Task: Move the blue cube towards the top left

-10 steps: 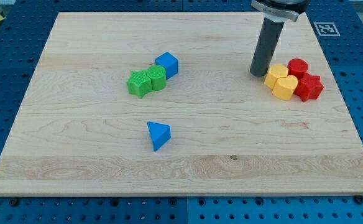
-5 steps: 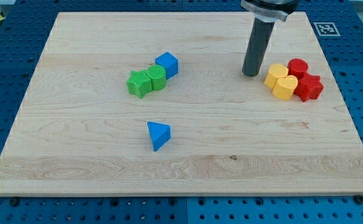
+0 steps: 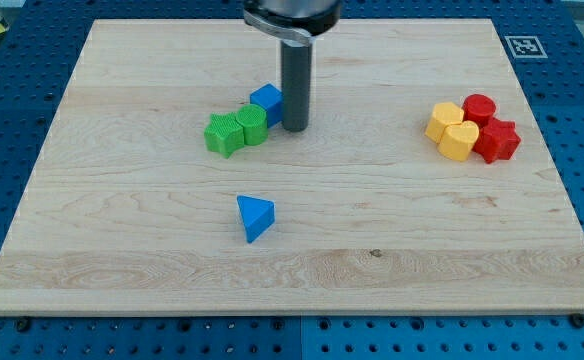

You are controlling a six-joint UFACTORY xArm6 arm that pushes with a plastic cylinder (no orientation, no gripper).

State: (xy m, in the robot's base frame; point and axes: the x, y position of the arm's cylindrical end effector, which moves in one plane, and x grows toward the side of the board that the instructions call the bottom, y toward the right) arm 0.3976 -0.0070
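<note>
Just right of blue cube (image 3: pixel 267 102), touching its side, sits my tip (image 3: pixel 294 128); no gripper, just rod.

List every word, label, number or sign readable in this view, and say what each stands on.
No words, brands or numbers can be read anywhere.
One sign only: a black-and-white square marker, carrying a pattern rather than letters, at the wooden board's corner at the view's top right.
The blocks and my tip carry no markings.
</note>
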